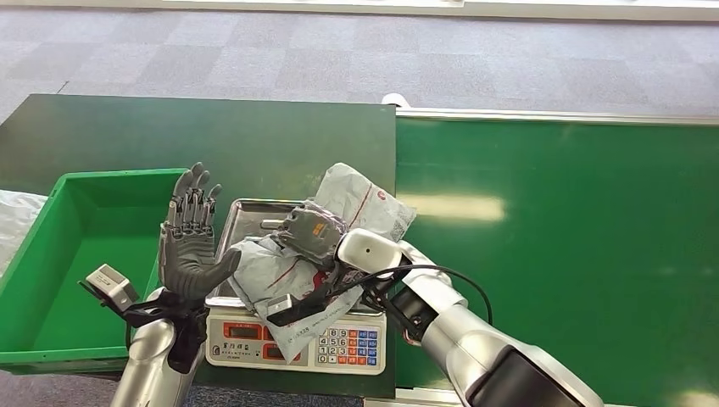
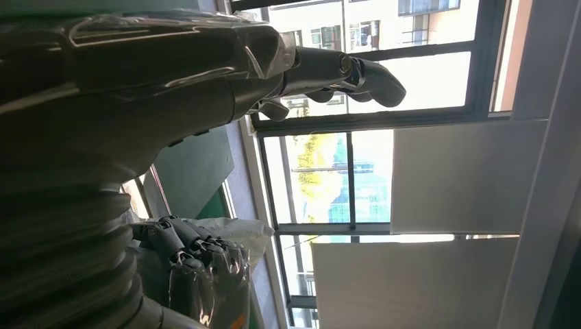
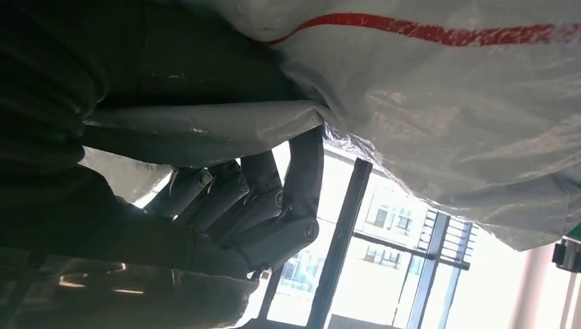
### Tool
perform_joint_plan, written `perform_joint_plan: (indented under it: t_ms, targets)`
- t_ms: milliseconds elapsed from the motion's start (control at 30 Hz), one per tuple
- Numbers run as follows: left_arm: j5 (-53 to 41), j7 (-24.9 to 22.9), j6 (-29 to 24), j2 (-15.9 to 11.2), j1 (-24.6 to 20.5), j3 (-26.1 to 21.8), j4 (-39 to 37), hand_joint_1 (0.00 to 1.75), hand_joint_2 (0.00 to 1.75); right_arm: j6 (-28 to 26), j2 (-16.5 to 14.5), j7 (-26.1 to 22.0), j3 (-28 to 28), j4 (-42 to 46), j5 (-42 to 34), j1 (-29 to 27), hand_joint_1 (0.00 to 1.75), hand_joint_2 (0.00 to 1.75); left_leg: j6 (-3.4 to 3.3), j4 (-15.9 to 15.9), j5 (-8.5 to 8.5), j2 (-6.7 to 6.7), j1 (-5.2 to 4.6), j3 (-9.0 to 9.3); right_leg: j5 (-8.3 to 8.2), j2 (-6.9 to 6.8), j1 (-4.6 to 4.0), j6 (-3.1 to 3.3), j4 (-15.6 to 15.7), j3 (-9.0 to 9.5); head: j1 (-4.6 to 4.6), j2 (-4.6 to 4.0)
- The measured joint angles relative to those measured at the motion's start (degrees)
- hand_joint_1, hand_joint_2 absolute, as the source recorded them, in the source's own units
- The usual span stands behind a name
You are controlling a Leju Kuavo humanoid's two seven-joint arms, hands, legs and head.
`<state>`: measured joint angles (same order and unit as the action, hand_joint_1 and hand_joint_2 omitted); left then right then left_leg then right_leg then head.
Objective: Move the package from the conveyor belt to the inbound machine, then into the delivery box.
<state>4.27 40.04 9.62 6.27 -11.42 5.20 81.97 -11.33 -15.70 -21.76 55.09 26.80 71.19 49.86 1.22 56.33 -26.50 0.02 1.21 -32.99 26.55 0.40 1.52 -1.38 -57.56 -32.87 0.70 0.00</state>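
My right hand [image 1: 312,233] has its fingers [image 3: 274,205] clamped on the grey package [image 1: 360,203], which lies crumpled across the steel pan of the inbound machine [image 1: 297,339], just beside the conveyor belt [image 1: 551,254]. My left hand [image 1: 188,246] is raised, palm up, fingers apart, holding nothing. To finish well, I judge I should open my right fingers and let go of the package, leaving it on the pan.

A dark green table [image 1: 127,136] carries a green bin [image 1: 51,280] and a scale [image 1: 339,343]. The conveyor belt [image 1: 576,229] adjoins its right side.
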Motion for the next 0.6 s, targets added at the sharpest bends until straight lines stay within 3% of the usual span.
perform_joint_plan:
  t_ms: [67,100,333,600]
  targets:
    - [0.2,0.0,0.0,0.1,-0.5,0.1,-0.3,0.00,1.75,-0.4,-0.2,-0.3,0.3,-0.5,-1.1,0.1,0.24,1.75,0.00,0.0,0.00,0.00,0.00,0.00,0.00,0.00,0.00,0.00,0.0,0.00,0.00,0.00]
    - [0.3,0.0,0.0,0.1,-0.7,0.2,-0.4,0.00,1.75,-1.1,-0.2,-0.7,0.3,-0.6,-1.9,0.1,0.00,1.75,0.00,0.0,0.00,0.01,0.00,0.01,0.00,0.00,0.00,0.00,0.0,0.00,0.00,0.00]
    - [0.6,0.0,0.4,0.3,-1.7,0.2,-0.5,0.00,1.75,-12.3,-0.1,-4.7,-0.7,-0.2,-8.5,-1.2,0.00,1.75,0.01,0.0,0.00,0.04,0.00,0.01,0.00,0.02,0.00,0.00,0.0,-0.02,0.01,0.00]
    - [0.6,0.0,0.5,0.3,-2.0,0.2,-1.2,0.00,1.75,-18.3,1.6,-10.4,-5.2,8.2,-17.4,-3.0,0.00,1.75,0.00,0.0,0.00,0.04,0.00,0.02,0.00,0.02,0.00,0.00,0.0,-0.02,0.00,0.00]
